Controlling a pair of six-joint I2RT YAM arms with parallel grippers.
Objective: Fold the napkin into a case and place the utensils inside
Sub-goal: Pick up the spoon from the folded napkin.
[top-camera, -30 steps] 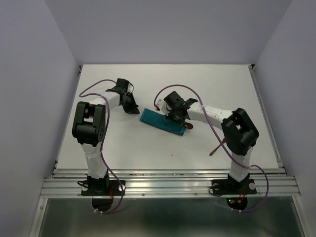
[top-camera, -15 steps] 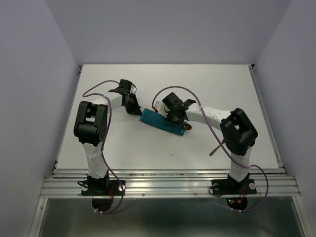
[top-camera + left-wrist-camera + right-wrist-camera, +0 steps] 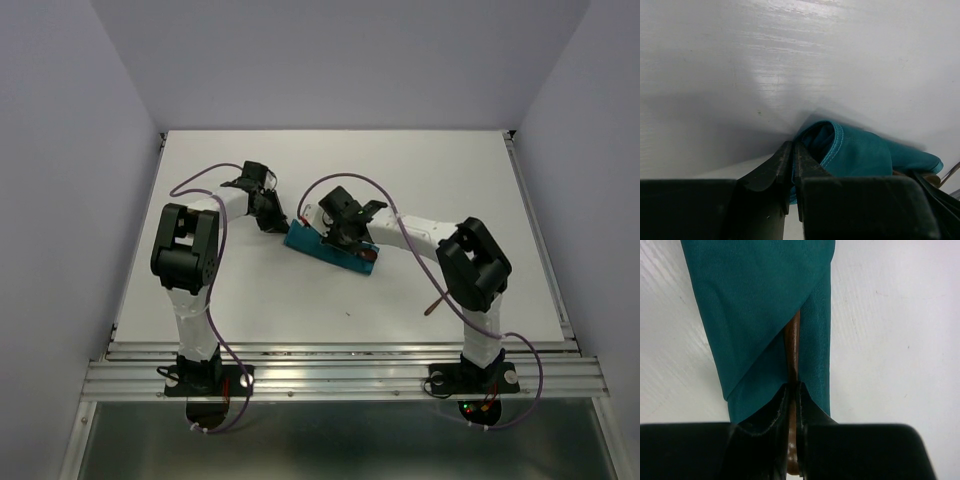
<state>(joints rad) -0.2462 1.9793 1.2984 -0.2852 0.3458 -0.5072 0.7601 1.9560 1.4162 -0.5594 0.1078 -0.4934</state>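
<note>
**At the middle of the table, a utensil goes into a teal cloth case**

On the white table [image 3: 420,170], a narrow teal case [image 3: 318,243] of folded cloth lies slanted between the two arms. The left gripper [image 3: 792,148] sits at the case's left end. Its fingers are drawn together, apparently pinching the hemmed edge so that the end of the cloth stands up as a small open mouth. The right gripper [image 3: 793,388] is over the other end, clamped on the handle of a thin reddish-brown utensil [image 3: 792,340]. The front part of that utensil disappears under a diagonal flap of the case. The other utensil [image 3: 437,300] lies on the table near the right arm, well apart from the case.

The cloth looks thin, soft, very light and slightly shiny. It will probably slide on the smooth table and collapse or unfold if pushed from one end only. The stitched hem at the open end looks like the best place to grip it, pinching a single layer. The utensil looks stiff, slim and light. It seems best held at the end of its handle and kept in line with the case, so that it does not snag the flap or drag the cloth along.

No brand, label or readable writing appears on the cloth, the utensils or the table.
</note>
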